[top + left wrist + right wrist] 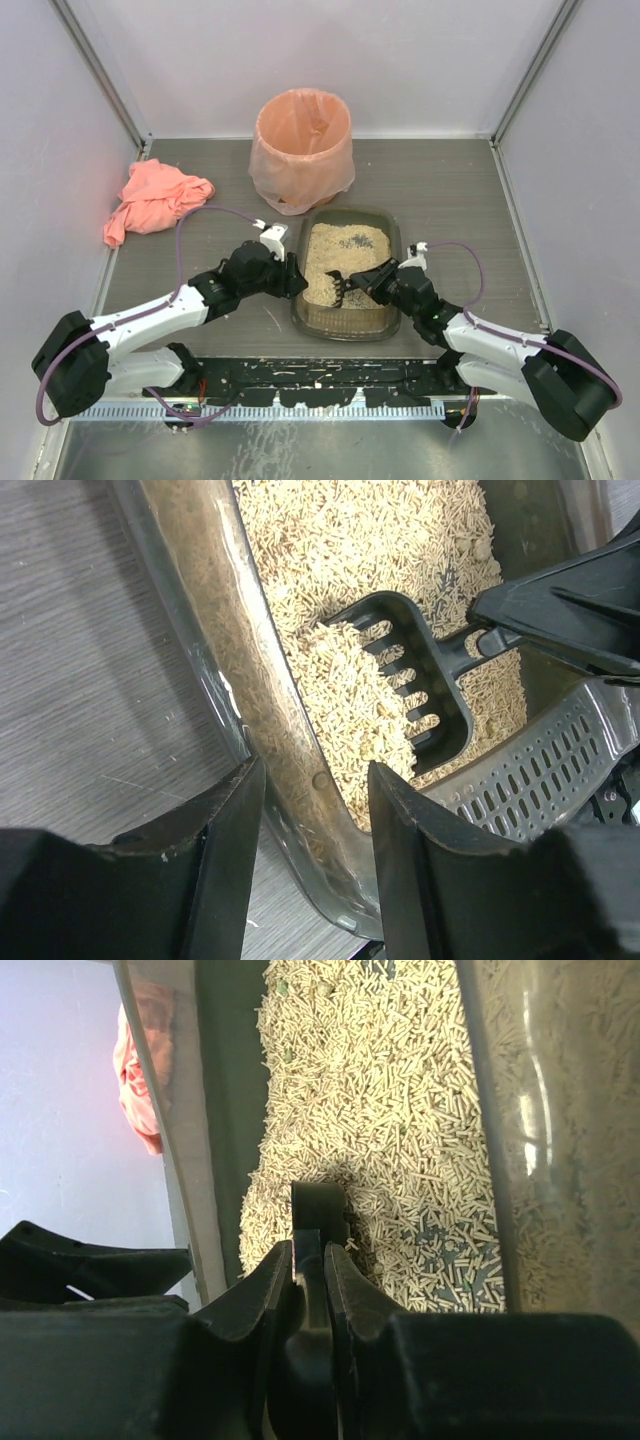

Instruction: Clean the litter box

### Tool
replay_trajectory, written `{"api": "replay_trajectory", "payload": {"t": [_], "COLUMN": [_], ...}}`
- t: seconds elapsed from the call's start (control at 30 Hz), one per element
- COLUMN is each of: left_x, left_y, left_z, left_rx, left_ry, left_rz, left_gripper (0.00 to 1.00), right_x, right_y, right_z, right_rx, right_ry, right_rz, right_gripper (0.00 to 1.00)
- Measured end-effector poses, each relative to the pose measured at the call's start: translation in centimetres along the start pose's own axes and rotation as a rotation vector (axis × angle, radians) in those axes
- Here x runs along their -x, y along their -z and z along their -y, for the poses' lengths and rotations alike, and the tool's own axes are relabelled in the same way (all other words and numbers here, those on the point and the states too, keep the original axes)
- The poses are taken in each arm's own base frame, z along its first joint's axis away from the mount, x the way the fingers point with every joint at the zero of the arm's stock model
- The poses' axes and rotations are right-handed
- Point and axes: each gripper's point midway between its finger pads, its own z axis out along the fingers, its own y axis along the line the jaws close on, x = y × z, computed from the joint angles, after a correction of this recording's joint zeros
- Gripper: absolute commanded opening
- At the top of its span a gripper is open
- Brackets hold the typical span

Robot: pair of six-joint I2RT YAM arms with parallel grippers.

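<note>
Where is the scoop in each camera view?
Top external: scoop in the near half of the litter box.
Left wrist: scoop centre right, on the granules.
Right wrist: only its handle, bottom centre.
Shared landmark: the litter box wall.

Dark translucent litter box [345,328], beige granules [340,258] flecked dark grey. Black slotted scoop [420,670]. Peach bin bag [300,150]. Salmon-pink cloth [155,200]. Grey streaked wood-grain worktop [450,190]. Purple cables [188,228] on white arms [150,320]. Pale grey walls [400,60].
</note>
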Motion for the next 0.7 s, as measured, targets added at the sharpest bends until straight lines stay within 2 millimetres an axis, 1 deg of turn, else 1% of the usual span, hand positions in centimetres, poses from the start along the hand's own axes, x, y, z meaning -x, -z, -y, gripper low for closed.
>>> {"api": "replay_trajectory", "payload": {"t": [0.1, 0.3, 0.6, 0.7], "left_x": [0.3, 0.4, 0.4, 0.4], "left_y": [0.1, 0.1, 0.1, 0.1], "left_z": [0.2, -0.1, -0.1, -0.1], "left_rx": [-0.004, 0.008, 0.011, 0.011], "left_ry": [-0.006, -0.011, -0.012, -0.012], "left_rz": [0.007, 0.007, 0.007, 0.007], "left_gripper": [0.47, 0.47, 0.46, 0.47], "right_x": [0.0, 0.0, 0.2, 0.2], "right_y": [-0.5, -1.7, -1.7, -1.5], "right_z": [0.1, -0.9, -1.7, -1.6], "right_rx": [-0.008, -0.011, -0.037, -0.041], "right_ry": [0.004, 0.026, 0.053, 0.051], "right_rz": [-0.006, -0.025, -0.037, -0.039], "right_gripper": [0.01, 0.01, 0.01, 0.01]}}
